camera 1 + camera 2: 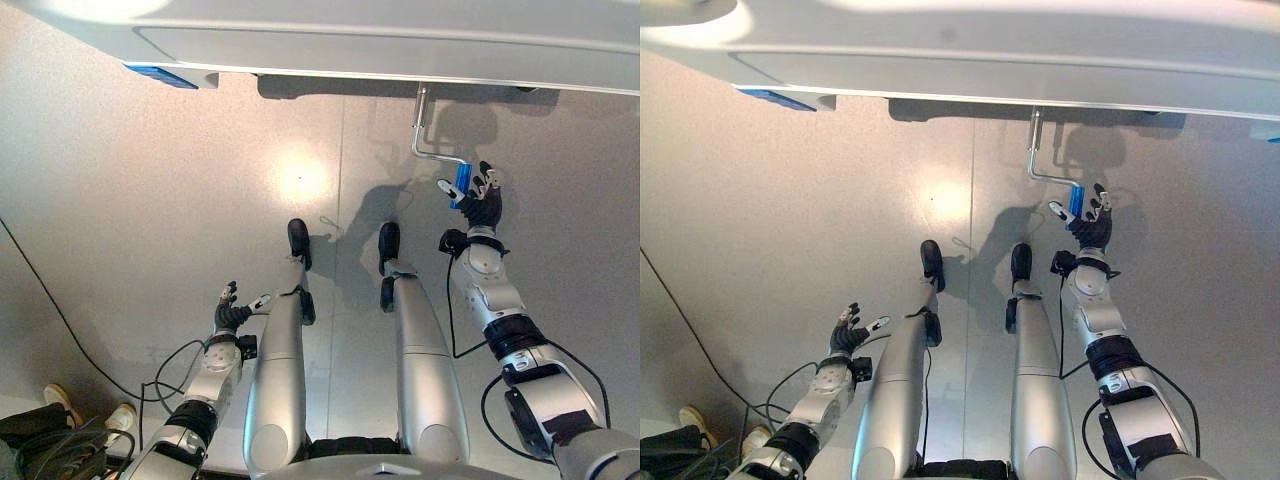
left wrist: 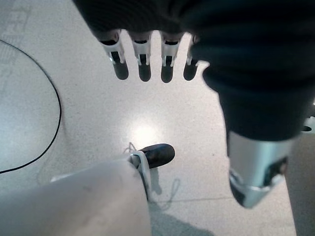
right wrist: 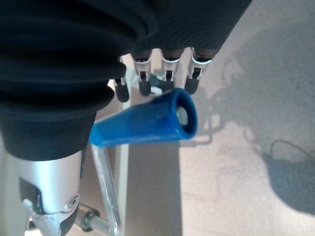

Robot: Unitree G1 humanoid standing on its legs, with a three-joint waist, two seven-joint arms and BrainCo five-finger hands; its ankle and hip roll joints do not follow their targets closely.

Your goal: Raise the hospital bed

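Observation:
The grey hospital bed's foot end [image 1: 400, 50] spans the far side of the view. A bent metal crank [image 1: 420, 130] hangs from under it and ends in a blue handle [image 1: 461, 183]. My right hand [image 1: 482, 207] is at that handle. In the right wrist view the blue handle [image 3: 147, 123] lies across the palm, between the thumb and the straight fingers [image 3: 170, 73], which are not curled round it. My left hand [image 1: 232, 315] hangs low at my left side over bare floor, its fingers [image 2: 142, 59] straight and holding nothing.
A blue part [image 1: 160, 75] sticks out under the bed's left end. A person's shoes [image 1: 60, 400] and dark clothing [image 1: 40, 440] show at the near left. Grey floor lies between me and the bed.

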